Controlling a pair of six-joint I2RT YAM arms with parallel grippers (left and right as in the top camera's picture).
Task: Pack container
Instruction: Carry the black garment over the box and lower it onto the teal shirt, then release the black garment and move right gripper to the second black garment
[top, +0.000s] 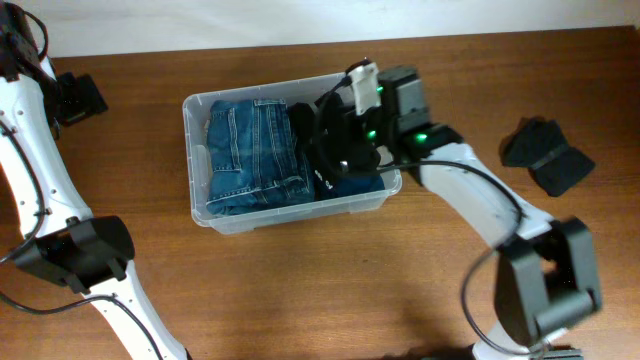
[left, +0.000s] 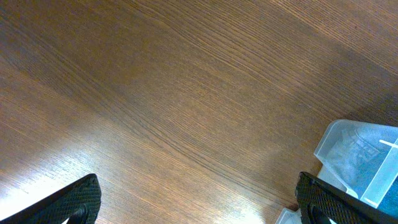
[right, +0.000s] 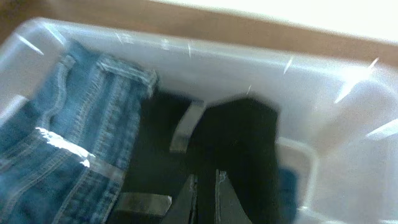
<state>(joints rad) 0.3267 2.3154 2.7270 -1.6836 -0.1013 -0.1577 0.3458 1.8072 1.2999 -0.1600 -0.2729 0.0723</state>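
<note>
Pinching a black garment (right: 239, 143), the right jaws are pressed almost together inside the container (top: 290, 218), likely to lay it in the free right-hand part beside the folded jeans (top: 250, 150). The container sits mid-frame in the overhead view on the counter (top: 300, 300). At upper left, the left jaws hang spread and empty, out of the way. More dark cloth (top: 545, 155) lies at far right.

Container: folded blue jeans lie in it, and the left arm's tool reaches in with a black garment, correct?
No: the right tool reaches into the container with the black garment, as the overhead view shows. The jeans lie in it as stated.
</note>
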